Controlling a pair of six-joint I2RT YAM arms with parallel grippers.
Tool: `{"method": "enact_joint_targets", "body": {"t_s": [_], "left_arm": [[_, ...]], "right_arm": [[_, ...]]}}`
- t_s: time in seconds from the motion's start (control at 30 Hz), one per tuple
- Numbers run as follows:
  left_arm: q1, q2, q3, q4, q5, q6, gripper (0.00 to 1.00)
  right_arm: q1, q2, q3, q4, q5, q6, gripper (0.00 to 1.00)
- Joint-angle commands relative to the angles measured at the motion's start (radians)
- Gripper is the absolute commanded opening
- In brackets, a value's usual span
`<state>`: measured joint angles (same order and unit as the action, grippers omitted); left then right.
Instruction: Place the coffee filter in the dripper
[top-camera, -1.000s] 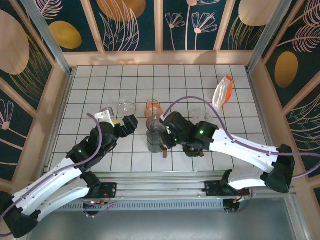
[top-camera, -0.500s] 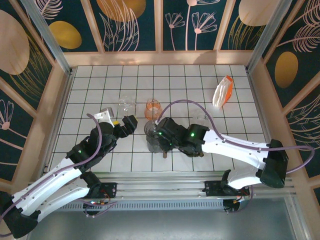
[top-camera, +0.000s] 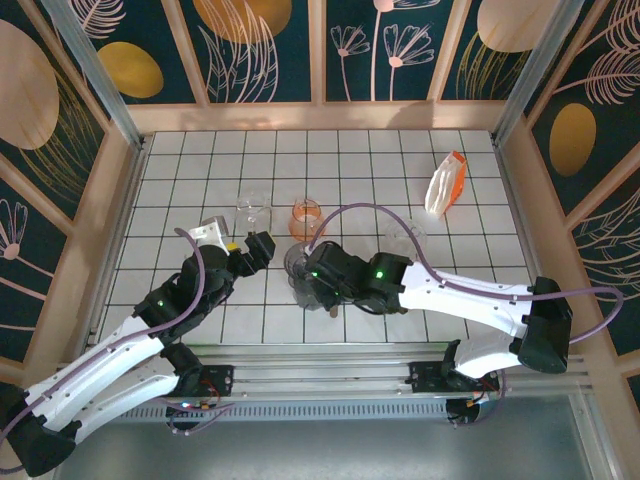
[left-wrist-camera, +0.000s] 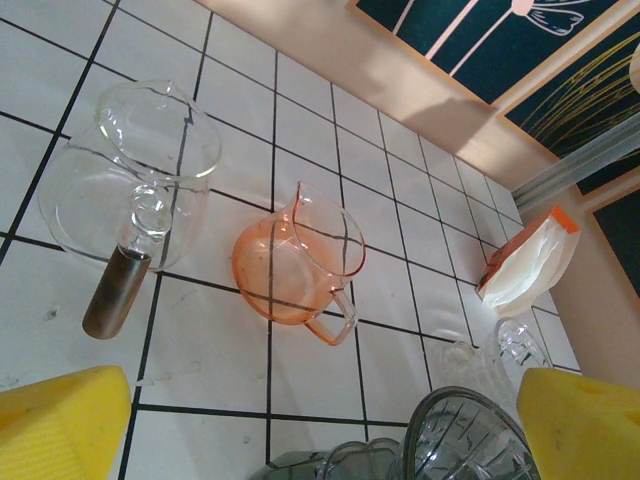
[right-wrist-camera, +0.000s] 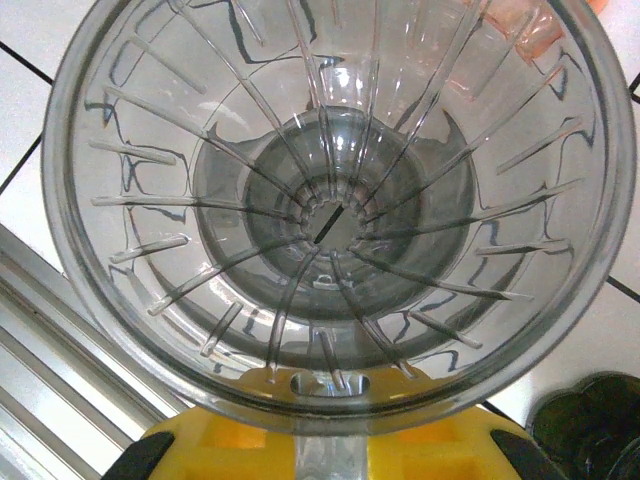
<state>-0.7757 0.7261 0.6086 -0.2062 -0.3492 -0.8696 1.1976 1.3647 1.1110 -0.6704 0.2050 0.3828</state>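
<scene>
Holding the empty dripper (right-wrist-camera: 330, 210) near the table's (top-camera: 250, 325) front edge, the right gripper (right-wrist-camera: 320, 450) is closed on its handle tab.
Probably setting it down on the grey glass server. The left gripper (left-wrist-camera: 320, 425) hangs wide open alongside; beyond stand a glass server (left-wrist-camera: 130, 190) and an orange pitcher (left-wrist-camera: 290, 260), then a small clear glass cup before the coffee filter pack (left-wrist-camera: 525, 265) at far right.

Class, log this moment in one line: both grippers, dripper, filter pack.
left gripper: open, empty | right gripper: shut on dripper | dripper: no filter inside | filter pack: far right, untouched

Clear ribbed dripper (right-wrist-camera: 150, 200), white filter packet (top-camera: 445, 185) well apart
</scene>
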Motion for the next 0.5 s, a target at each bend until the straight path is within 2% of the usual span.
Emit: {"method": "enact_joint_targets", "body": {"t_s": [0.0, 0.2, 0.47], "left_arm": [[-0.003, -0.002, -0.011, 0.005, -0.003, -0.003, 0.99], [-0.004, -0.002, -0.015, 0.011, -0.004, -0.005, 0.99], [-0.002, 0.005, -0.018, 0.013, -0.005, -0.005, 0.99]], "right_arm": [[0.013, -0.001, 0.024, -0.025, 0.051, 0.029, 0.12], [0.029, -0.025, 0.023, -0.008, 0.109, 0.025, 0.14], [0.058, -0.025, 0.011, -0.001, 0.112, 0.045, 0.16]]}}
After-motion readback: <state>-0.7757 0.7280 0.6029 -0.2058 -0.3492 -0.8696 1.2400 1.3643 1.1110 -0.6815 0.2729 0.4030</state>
